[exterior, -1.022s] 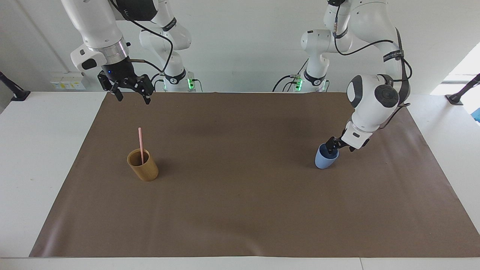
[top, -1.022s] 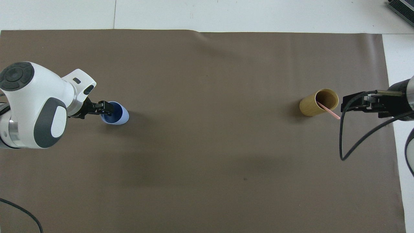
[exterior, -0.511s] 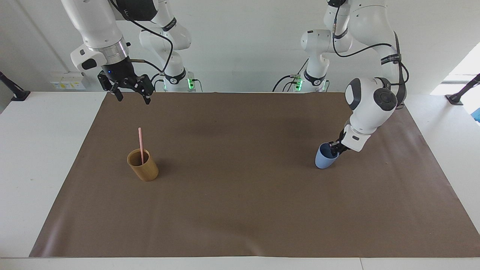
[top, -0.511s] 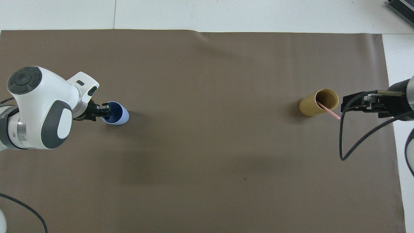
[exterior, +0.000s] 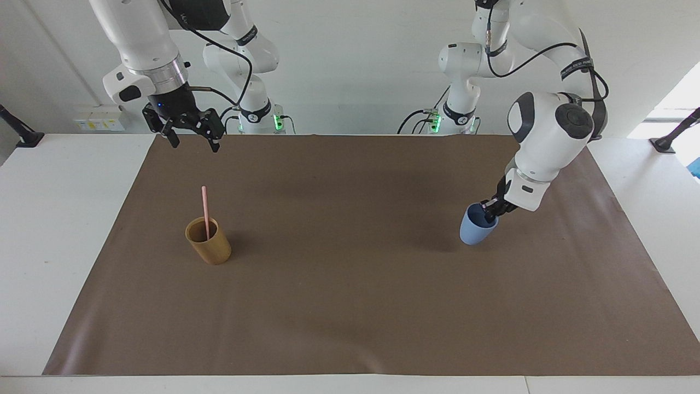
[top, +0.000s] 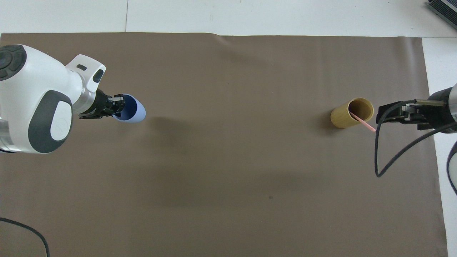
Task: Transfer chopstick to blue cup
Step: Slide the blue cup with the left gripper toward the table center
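Observation:
The blue cup (exterior: 474,232) hangs tilted just above the brown mat at the left arm's end, and it also shows in the overhead view (top: 137,113). My left gripper (exterior: 488,208) (top: 116,105) is shut on its rim, one finger inside. A pale pink chopstick (exterior: 205,205) (top: 363,123) stands leaning in the tan bamboo cup (exterior: 209,242) (top: 344,117) at the right arm's end. My right gripper (exterior: 196,145) (top: 381,114) is open and empty, high in the air beside the bamboo cup, and waits.
The brown mat (exterior: 350,306) covers most of the white table. Black cables hang from the right arm (top: 378,157).
My left gripper has closed on the blue cup's rim and lifted it a little off the mat, its shadow now apart from it. The right arm has not moved.

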Controlling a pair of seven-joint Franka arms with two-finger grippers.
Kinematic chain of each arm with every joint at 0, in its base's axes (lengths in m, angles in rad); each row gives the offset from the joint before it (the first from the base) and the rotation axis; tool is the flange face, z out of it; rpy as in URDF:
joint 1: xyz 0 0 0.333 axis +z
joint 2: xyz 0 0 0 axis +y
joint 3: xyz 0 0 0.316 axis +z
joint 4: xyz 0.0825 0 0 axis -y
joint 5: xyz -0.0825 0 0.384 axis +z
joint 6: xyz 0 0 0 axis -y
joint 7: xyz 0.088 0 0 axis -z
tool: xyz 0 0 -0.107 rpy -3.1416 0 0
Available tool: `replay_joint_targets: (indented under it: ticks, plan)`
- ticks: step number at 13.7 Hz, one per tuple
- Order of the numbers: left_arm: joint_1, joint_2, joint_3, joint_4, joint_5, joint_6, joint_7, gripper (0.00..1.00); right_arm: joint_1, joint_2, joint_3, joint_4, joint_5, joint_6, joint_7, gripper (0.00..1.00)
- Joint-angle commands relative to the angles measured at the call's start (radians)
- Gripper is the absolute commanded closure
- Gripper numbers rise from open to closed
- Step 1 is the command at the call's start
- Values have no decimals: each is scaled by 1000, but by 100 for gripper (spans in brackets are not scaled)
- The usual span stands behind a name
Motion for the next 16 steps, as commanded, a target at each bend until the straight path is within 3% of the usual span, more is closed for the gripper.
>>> replay_joint_targets:
  ticks: [1,3,7,14,16]
  plan:
    - [-125,16,16,41,0,32,-196,100,-11,8,3,19,26,-14,11,0]
    - [-208,34,12,70,-9,94,-294,100,-11,8,3,19,26,-14,12,0]
    - [-386,149,12,143,2,115,-359,100,-11,8,3,19,26,-14,12,0]
    - [-470,191,12,124,31,132,-353,100,-12,12,1,19,20,-5,-3,0]
    - [-483,212,10,120,48,148,-353,100,-20,10,-2,5,20,77,-5,0]
